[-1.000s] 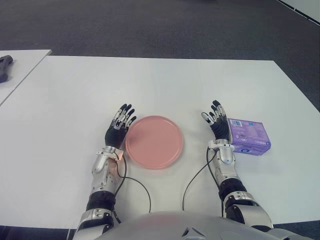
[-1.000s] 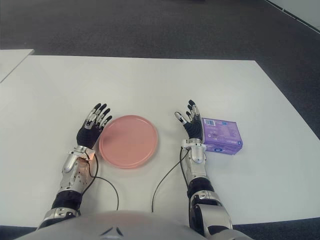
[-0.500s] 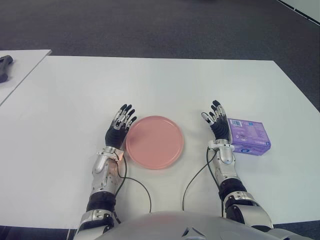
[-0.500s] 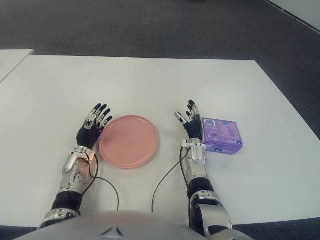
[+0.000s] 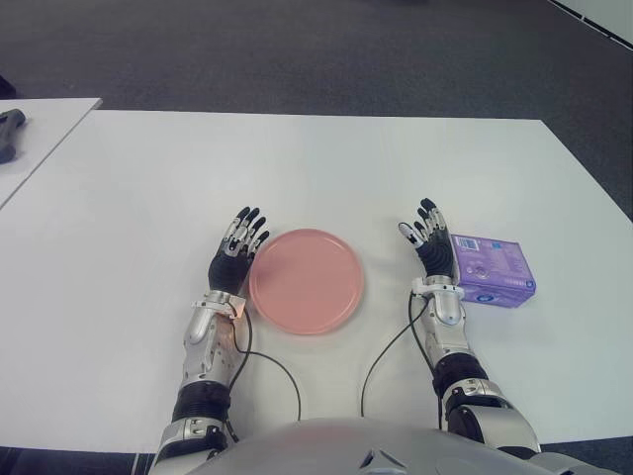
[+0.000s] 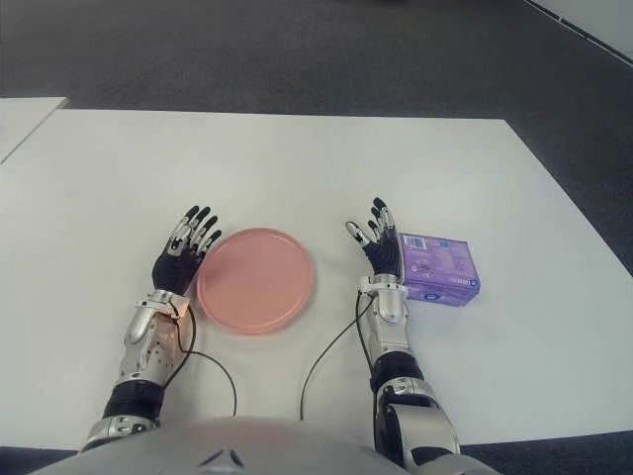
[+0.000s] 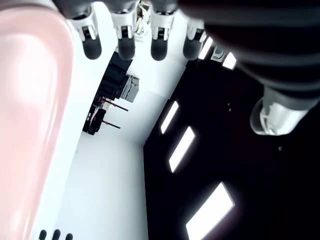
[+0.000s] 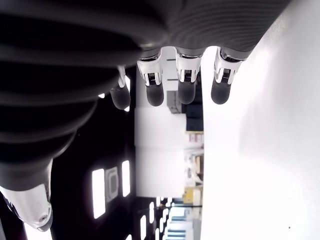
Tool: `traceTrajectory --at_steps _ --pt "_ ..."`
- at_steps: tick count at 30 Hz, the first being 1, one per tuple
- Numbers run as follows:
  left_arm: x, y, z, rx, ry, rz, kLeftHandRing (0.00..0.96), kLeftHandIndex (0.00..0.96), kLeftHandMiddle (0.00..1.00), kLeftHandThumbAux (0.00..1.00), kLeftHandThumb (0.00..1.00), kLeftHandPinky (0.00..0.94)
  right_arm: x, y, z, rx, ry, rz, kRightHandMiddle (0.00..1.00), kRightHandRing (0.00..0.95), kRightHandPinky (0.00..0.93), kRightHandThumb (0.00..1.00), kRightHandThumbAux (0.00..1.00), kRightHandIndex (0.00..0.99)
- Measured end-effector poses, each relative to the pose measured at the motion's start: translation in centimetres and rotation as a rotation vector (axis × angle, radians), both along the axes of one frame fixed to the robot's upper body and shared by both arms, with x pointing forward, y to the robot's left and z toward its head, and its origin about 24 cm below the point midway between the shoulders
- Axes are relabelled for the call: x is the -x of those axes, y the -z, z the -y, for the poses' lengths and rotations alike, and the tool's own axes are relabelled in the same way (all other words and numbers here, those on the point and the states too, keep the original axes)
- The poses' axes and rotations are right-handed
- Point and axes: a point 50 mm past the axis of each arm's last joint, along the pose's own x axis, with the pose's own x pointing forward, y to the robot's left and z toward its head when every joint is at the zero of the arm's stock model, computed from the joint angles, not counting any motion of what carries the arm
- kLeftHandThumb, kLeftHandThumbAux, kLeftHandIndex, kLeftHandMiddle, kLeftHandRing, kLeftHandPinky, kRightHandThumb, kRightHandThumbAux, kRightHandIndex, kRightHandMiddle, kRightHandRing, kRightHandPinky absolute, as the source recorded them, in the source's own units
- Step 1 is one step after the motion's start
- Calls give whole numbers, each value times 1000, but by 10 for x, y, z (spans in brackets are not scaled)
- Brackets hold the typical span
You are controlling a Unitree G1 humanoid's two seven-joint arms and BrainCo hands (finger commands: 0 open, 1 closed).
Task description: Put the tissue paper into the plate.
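Purple tissue paper pack [image 5: 493, 269] sits beside the right hand [image 5: 429, 245]; left hand [image 5: 235, 251] flanks the round pink plate [image 5: 306, 280], both spread wide, empty.

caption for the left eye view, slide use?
Open hands flank the empty pink plate; purple tissue pack sits beside the right hand, left hand idle.

A white table [image 5: 326, 158] fills most of the frame, with dark grey carpet [image 5: 297, 49] across the top. At the upper left edge stands a second white table [image 5: 40, 124], a dark object [image 5: 10, 134] lying on its far left
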Motion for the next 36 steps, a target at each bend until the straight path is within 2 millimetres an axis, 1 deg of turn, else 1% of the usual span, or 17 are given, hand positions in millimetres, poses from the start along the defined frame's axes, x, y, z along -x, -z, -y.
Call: traceTrajectory --at_steps 20,36 --pt "1 -1 -2 -11 -10 11 0 0 0 430 11 0 1 0 0 0 0 0 62 42 70 235 607 94" --pt "-1 0 -3 -32 -57 -9 0 0 0 431 16 0 1 1 0 -1 -4 -3 62 42 70 235 607 94"
